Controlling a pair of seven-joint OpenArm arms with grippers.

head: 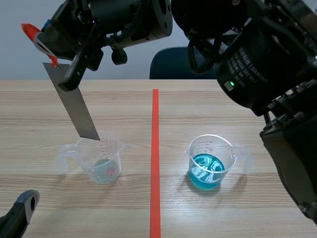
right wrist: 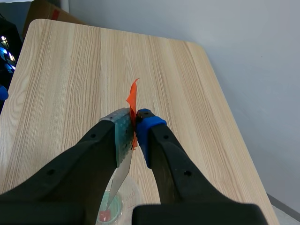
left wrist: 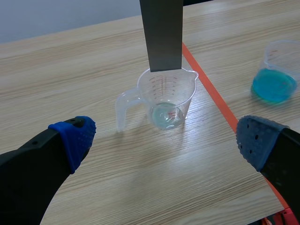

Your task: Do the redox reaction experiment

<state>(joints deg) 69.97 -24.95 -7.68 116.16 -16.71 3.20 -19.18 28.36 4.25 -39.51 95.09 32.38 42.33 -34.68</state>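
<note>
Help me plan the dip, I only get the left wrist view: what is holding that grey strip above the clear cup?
Observer: The right gripper is shut on an orange ribbon at the metal strip's top end.
Operator: Does it hang straight?
Observer: No, the scene view shows it leaning, lower end at the rim of the clear cup.
Operator: Where is the handle on the blue cup?
Observer: It points away from the tape line.

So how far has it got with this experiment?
Done: a cup of blue liquid stands ready, and the other cup holds a little pale liquid. In hand: the right gripper holds a metal strip just over that other cup. Left: dipping it in, it seems.
</note>
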